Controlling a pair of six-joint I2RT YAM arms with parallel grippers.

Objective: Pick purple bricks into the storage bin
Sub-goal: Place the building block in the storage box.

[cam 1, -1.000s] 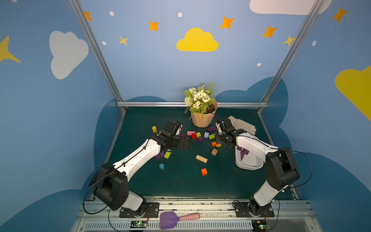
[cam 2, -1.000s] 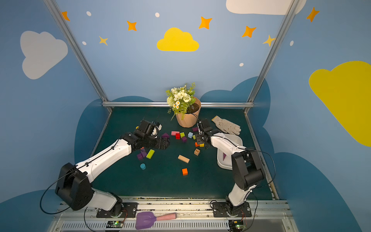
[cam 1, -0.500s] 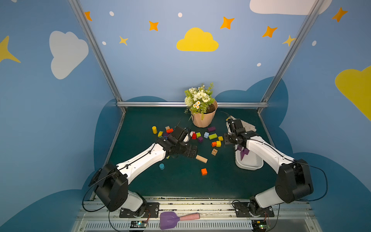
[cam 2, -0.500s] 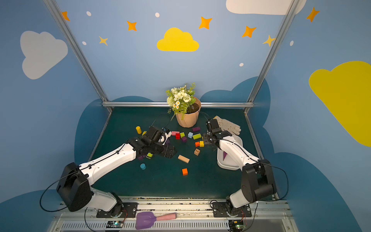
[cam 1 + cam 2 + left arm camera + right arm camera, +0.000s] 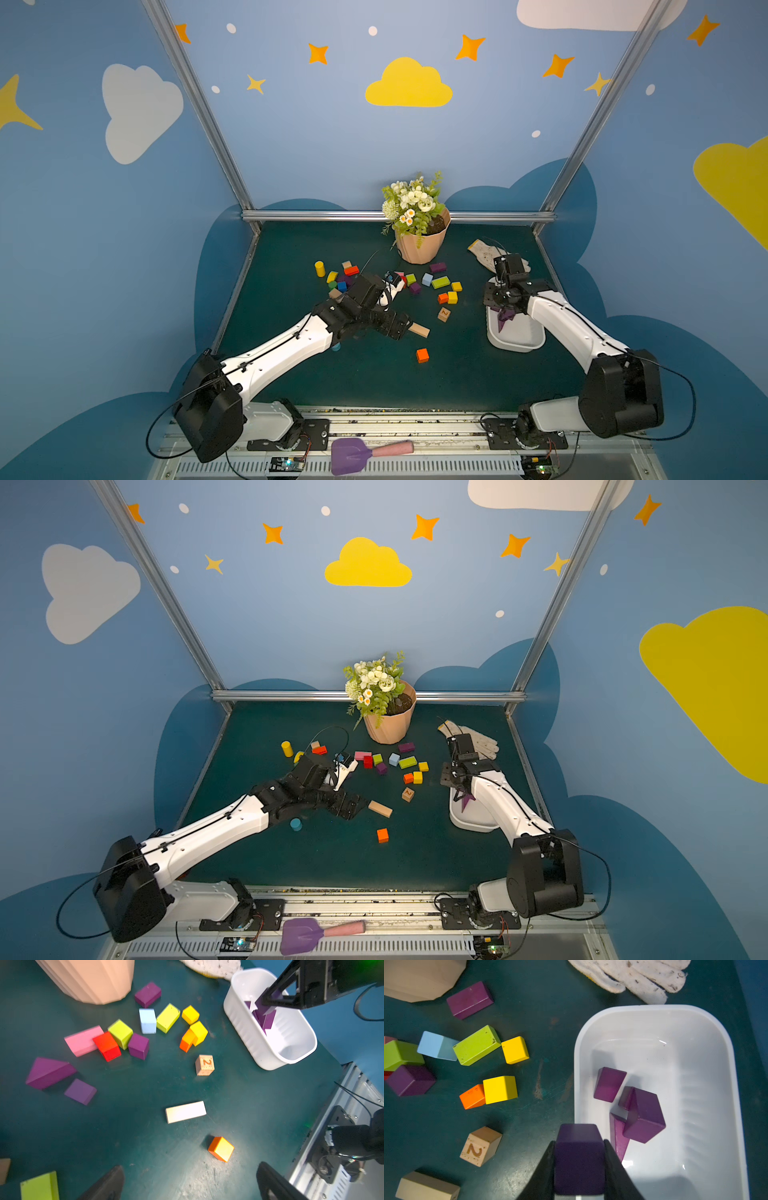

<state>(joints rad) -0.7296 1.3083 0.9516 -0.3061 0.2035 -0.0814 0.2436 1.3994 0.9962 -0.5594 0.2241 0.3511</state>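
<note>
While a purple cube [image 5: 579, 1163] is gripped between the narrowed jaws of the right end effector [image 5: 579, 1142], it is seen poised at the rim of the storage bin [image 5: 654, 1008], not clearly over the bin's floor. Four purple bricks [image 5: 609, 1084] are already lying inside. It is judged that the held cube should be carried further inward and lowered before the jaws are parted, so that the rim is not struck and the piled bricks are not knocked. The left end effector [image 5: 190, 1184] is held wide and empty above the bench [image 5: 124, 1136]. A purple oblong [image 5: 470, 1000], a second purple cube [image 5: 411, 1080] and a purple wedge [image 5: 48, 1073] are left on the bench to be collected.
</note>
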